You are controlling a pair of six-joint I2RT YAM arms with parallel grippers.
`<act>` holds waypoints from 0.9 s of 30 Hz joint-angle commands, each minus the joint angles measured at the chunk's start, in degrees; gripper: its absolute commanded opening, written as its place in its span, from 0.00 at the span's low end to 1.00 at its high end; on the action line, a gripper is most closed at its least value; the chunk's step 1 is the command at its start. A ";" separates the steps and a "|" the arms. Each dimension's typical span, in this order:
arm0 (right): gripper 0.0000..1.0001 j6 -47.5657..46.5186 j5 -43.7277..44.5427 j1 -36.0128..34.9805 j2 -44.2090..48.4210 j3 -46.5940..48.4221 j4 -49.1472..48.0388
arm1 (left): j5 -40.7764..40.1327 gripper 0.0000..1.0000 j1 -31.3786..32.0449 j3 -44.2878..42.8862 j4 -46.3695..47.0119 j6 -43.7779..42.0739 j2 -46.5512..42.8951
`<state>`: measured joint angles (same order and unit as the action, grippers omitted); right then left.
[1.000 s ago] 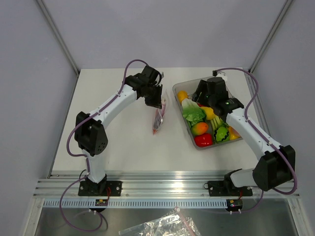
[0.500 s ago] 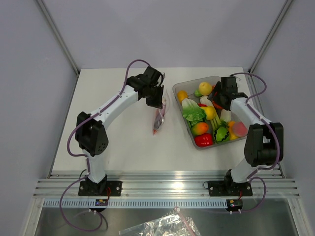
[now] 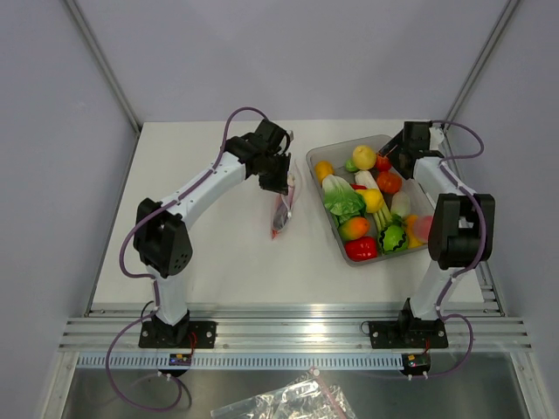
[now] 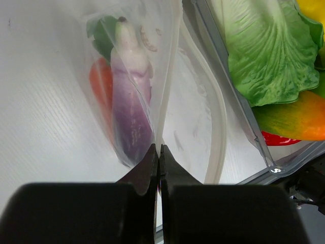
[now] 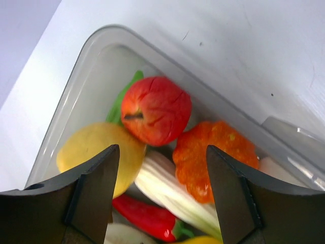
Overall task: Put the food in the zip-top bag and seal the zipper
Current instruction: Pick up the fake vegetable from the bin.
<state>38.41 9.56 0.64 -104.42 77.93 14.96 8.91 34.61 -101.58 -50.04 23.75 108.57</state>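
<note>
My left gripper (image 3: 278,181) is shut on the edge of the zip-top bag (image 3: 281,212), which hangs down to the table left of the tray. In the left wrist view the fingers (image 4: 152,162) pinch the bag's film. Inside the bag (image 4: 152,56) are the purple eggplant (image 4: 131,107) and the red-orange piece with a green top (image 4: 101,84). The whitish zipper strip (image 4: 219,127) curves open on the tray side. My right gripper (image 3: 395,157) is open and empty over the tray's far right corner. Between its fingers (image 5: 162,150) are a red apple-like piece (image 5: 156,109) and an orange pumpkin-like piece (image 5: 213,152).
The clear tray (image 3: 316,154) holds toy produce: green lettuce (image 3: 343,202), red bell pepper (image 3: 361,249), a yellow fruit (image 5: 91,152), a red chili (image 5: 147,216) and a white stalk (image 5: 175,190). A crumpled spare bag (image 3: 288,403) lies below the table's front rail.
My right arm swung from over the tray's middle to its far right corner, with nothing in its open gripper. My left gripper and the bag have not moved.
</note>
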 commanded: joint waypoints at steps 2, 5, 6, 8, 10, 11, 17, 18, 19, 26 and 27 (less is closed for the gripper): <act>0.76 7.98 0.28 2.08 -4.29 3.89 -3.01 | 0.85 0.00 0.46 0.51 1.35 -1.60 -0.82; 0.76 9.74 -0.33 2.17 -7.63 6.53 -3.27 | 0.50 0.00 0.46 1.30 1.52 -1.86 -1.26; 0.76 10.10 -0.51 2.17 -8.60 7.40 -3.36 | 0.67 0.00 0.54 1.56 1.61 -1.95 -1.35; 0.76 10.54 -0.60 2.17 -11.24 8.81 -2.66 | 0.67 0.00 0.46 1.47 1.35 -1.95 -1.17; 0.77 11.07 -1.38 2.08 -12.73 9.08 -3.62 | 0.59 0.00 0.46 1.39 1.35 -2.04 -1.17; 0.77 11.94 -2.08 2.17 -12.91 7.86 -5.10 | 0.41 0.00 0.54 1.56 1.26 -2.21 -1.17; 0.53 12.04 -2.27 1.91 -13.09 7.16 -8.45 | 0.15 0.00 0.63 1.91 1.00 -2.22 -1.26; 0.48 11.86 -1.57 1.99 -11.52 6.45 -9.68 | 0.15 0.00 0.63 2.17 1.17 -2.21 -1.43; 0.42 11.08 -1.48 1.90 -10.90 5.92 -10.12 | 0.23 0.00 0.63 2.35 1.35 -2.30 -1.61; 0.30 7.91 -0.07 1.99 -1.32 -1.54 -11.62 | 0.15 0.00 0.63 1.83 1.70 -2.30 -0.73; 0.31 7.47 -0.16 1.99 0.69 -2.25 -11.80 | 0.15 0.00 0.63 1.56 1.61 -2.39 -0.65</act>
<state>47.88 7.05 2.63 -111.85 77.54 6.92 8.99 34.94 -99.24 -49.76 22.31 108.57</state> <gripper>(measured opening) 0.406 0.005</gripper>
